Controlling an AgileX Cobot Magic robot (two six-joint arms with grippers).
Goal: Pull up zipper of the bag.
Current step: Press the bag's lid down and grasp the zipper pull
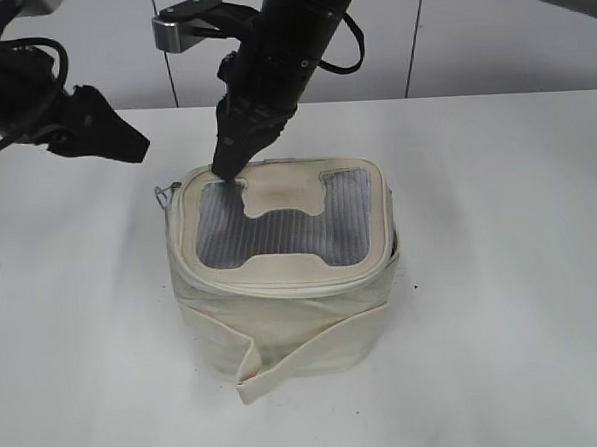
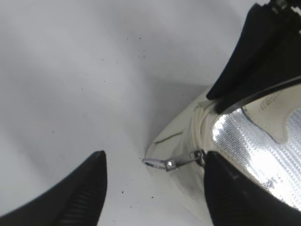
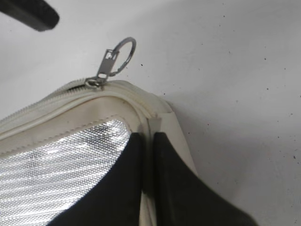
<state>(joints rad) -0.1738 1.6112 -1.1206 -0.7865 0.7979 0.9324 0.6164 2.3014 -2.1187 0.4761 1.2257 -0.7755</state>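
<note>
The cream-white bag (image 1: 283, 314) stands mid-table, its grey mesh top (image 1: 279, 230) showing. The zipper (image 1: 292, 284) runs round the lid rim. One silver pull with a ring tab (image 1: 162, 196) sticks out at the bag's back-left corner; it also shows in the left wrist view (image 2: 164, 163) and the right wrist view (image 3: 110, 61). My left gripper (image 1: 134, 147) is open just left of the bag, its jaws (image 2: 155, 157) on either side of the pull without touching it. My right gripper (image 1: 225, 167) reaches across and is shut, pinching the lid rim (image 3: 148, 134) at that corner.
The white table (image 1: 501, 273) lies all round the bag. A cream fabric flap (image 1: 276, 370) hangs at the bag's front. The right arm (image 1: 289, 44) hangs over the bag's back left, close to the left gripper. A tiled wall is behind.
</note>
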